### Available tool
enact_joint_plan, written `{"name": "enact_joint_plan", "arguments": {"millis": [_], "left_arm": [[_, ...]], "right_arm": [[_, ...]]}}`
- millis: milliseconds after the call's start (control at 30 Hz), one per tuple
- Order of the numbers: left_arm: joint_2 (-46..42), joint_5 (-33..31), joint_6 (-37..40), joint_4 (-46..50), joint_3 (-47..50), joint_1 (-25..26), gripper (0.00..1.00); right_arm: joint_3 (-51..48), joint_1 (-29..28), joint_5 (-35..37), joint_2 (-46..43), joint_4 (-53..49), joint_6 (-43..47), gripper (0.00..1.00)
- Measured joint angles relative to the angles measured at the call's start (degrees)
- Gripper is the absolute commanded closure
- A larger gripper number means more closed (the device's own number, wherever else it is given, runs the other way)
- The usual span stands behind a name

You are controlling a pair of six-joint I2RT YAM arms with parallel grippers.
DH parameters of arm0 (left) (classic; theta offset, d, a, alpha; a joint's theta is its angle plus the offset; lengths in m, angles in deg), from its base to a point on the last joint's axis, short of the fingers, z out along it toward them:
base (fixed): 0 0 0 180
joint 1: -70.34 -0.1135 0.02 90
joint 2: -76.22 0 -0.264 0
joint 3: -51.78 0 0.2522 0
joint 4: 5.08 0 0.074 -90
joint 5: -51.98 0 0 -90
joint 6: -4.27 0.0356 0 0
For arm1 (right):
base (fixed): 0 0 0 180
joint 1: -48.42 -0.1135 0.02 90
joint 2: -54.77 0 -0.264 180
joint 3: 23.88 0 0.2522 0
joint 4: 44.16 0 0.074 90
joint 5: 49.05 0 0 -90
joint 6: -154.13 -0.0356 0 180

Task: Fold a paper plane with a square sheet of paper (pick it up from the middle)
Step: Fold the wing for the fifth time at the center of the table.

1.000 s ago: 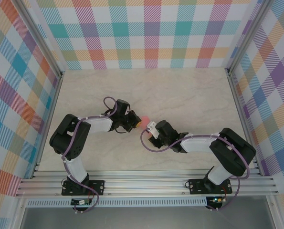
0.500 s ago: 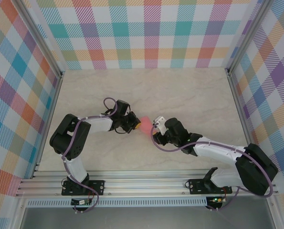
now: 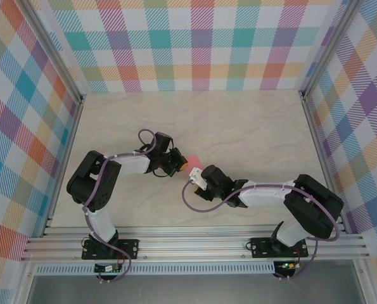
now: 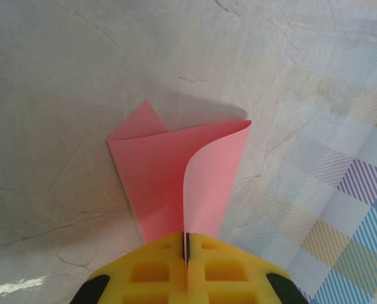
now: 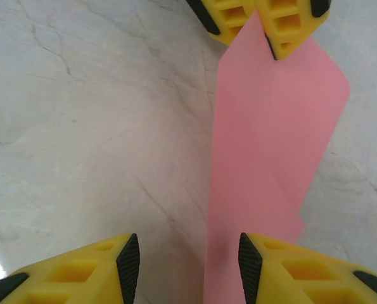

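Folding looks part-way through, as I judge it: the paper is already creased narrower than a square but is not a finished plane. At the left, the left tool (image 4: 186, 244) has its jaws pressed together on one end of the pink paper (image 4: 169, 171), over the middle of the surface (image 3: 251, 126). Seen from that wrist, the paper fans out from the grip. A small corner pokes out at its far left, and one flap curls up and over to the right, casting a shadow below.

Further right, the right tool (image 5: 188, 266) faces the left one with its jaws apart and nothing clamped. The paper's free end runs toward it and passes its right finger (image 5: 248, 266), with the paper's left edge lying inside the gap. Whether paper touches the pad I cannot tell.

The next move probably calls for the right tool to close squarely on that free end, so the curled flap can be laid flat and creased while the left grip holds firm.

The two tools are near each other, leaving little room between them. Bare surface spreads on every side, widest toward the far wall. The checked walls (image 3: 201, 44) stand well apart from the work.
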Motion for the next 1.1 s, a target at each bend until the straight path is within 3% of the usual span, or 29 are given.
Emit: {"name": "enact_joint_plan", "arguments": {"millis": [367, 800, 1100], "left_arm": [[0.44, 0.48, 0.02, 0.0, -0.15, 0.0, 1.0], [0.68, 0.96, 0.85, 0.04, -1.09, 0.0, 1.0], [0.68, 0.94, 0.9, 0.15, -1.09, 0.0, 1.0]], "right_arm": [[0.2, -0.04, 2.71, 4.02, 3.87, 2.97, 0.67], [0.5, -0.04, 4.31, 4.76, 4.61, 2.93, 0.71], [0.61, -0.04, 4.5, 5.11, 4.81, 2.49, 0.81]]}}
